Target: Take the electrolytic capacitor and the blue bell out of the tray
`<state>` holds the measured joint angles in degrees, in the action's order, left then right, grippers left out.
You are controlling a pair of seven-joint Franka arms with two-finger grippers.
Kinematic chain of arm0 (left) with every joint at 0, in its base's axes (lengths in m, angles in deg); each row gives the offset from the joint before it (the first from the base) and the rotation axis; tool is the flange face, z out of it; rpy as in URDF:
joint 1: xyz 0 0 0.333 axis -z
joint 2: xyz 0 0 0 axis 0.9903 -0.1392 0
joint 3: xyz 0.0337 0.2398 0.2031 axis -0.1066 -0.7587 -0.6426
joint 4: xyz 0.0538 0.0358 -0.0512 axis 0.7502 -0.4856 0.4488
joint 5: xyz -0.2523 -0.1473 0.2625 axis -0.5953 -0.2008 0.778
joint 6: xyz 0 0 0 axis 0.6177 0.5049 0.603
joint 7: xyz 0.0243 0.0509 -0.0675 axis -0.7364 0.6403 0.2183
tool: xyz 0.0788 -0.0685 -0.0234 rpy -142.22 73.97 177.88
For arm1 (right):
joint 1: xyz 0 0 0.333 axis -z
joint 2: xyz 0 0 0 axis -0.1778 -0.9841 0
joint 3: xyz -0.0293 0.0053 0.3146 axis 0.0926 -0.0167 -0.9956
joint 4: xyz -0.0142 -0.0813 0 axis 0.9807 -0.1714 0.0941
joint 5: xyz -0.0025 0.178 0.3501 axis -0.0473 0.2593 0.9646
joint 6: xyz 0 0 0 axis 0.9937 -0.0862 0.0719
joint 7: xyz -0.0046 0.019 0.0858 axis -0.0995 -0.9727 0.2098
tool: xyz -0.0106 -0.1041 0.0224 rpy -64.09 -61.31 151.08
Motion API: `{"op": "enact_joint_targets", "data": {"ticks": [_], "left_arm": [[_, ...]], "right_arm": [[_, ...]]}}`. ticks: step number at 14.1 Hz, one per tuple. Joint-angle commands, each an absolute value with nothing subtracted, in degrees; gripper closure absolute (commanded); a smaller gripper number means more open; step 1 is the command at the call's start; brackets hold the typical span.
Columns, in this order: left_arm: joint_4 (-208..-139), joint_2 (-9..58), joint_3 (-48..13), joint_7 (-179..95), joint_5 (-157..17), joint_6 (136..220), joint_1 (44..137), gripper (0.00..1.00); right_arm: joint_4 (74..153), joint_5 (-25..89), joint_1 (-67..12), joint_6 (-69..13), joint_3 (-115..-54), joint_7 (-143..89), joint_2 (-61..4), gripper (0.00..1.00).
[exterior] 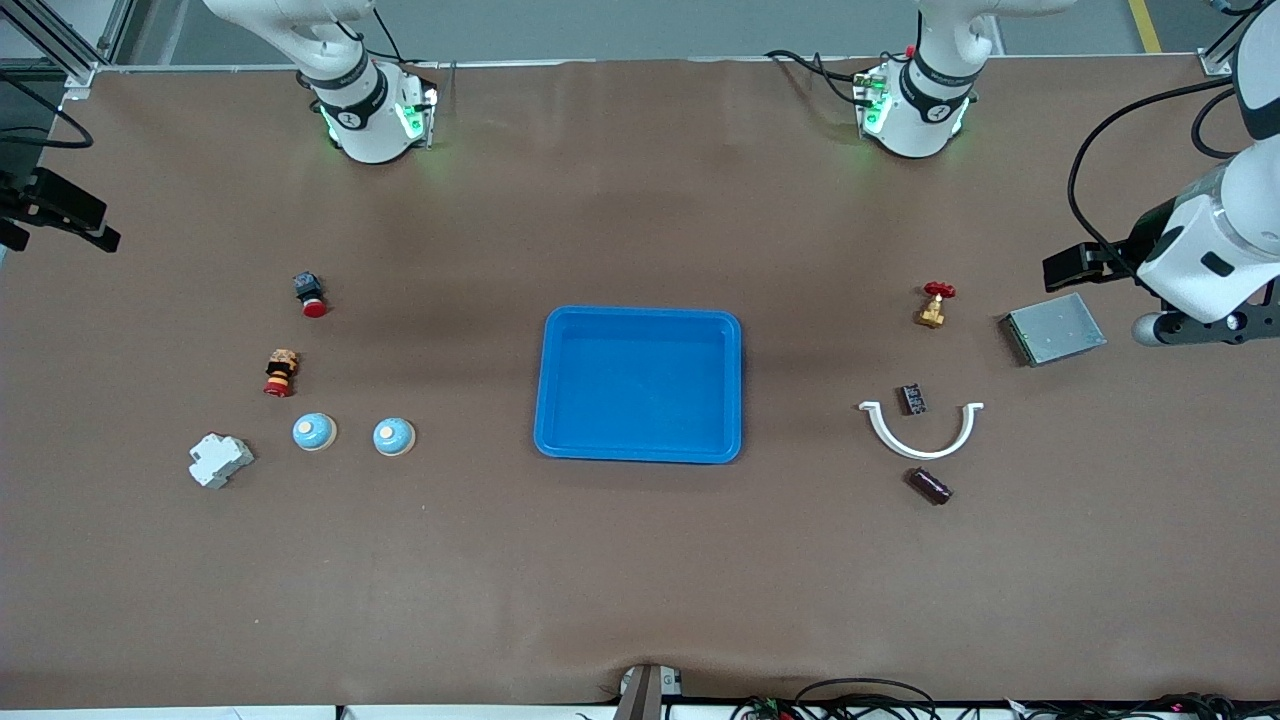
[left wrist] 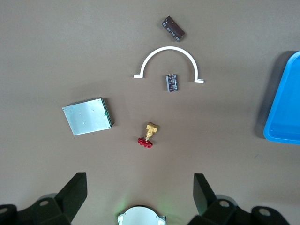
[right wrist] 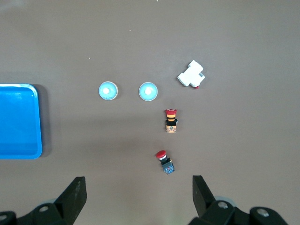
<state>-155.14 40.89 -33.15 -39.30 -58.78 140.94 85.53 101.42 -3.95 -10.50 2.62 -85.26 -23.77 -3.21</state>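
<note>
**Fingers wide, tray bare**

Front view: the left gripper [exterior: 1200, 325] hangs over the worktop's edge near the grey box [exterior: 1053, 329]; the tray [exterior: 638, 384] holds nothing. Two blue bells [exterior: 314, 432] lie toward the right arm's end, the capacitor [exterior: 929, 485] toward the left's.

Left wrist view: fingers [left wrist: 72, 194] spread, holding nothing.

Right wrist view: fingers [right wrist: 75, 194] likewise wide well away from the bells, apparently parked.

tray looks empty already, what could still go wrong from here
1. The tray holds nothing, while two blue bells sit on the table toward the right arm's end; a reach into the tray would likely close on air.
2. The dark capacitor lies on its side beside the white curved bracket; being cylindrical, it could roll if nudged.
3. Both grippers, left and right, have open jaws and hold nothing.
</note>
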Motion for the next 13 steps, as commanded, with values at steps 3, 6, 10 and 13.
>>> {"op": "enact_joint_targets", "data": {"ticks": [3,6,10,13], "left_arm": [[-155.05,40.96,-31.11,-40.06,-59.86,141.40,83.58,0.00],[-155.05,41.13,-31.11,-40.15,-59.86,141.40,83.41,0.00],[-155.05,41.75,-30.84,-40.06,-60.55,141.40,83.58,0.00],[-155.05,41.92,-31.11,-40.15,-61.52,142.88,83.06,0.00]], "right_arm": [[102.18,-3.96,-10.68,2.95,-85.36,-23.23,-2.06,0.00],[102.18,-3.96,-10.77,2.95,-85.36,-23.23,-2.15,0.00],[102.18,-3.96,-10.77,2.95,-85.45,-23.23,-2.15,0.00],[102.35,-3.96,-10.77,3.03,-85.45,-23.23,-2.15,0.00]]}}
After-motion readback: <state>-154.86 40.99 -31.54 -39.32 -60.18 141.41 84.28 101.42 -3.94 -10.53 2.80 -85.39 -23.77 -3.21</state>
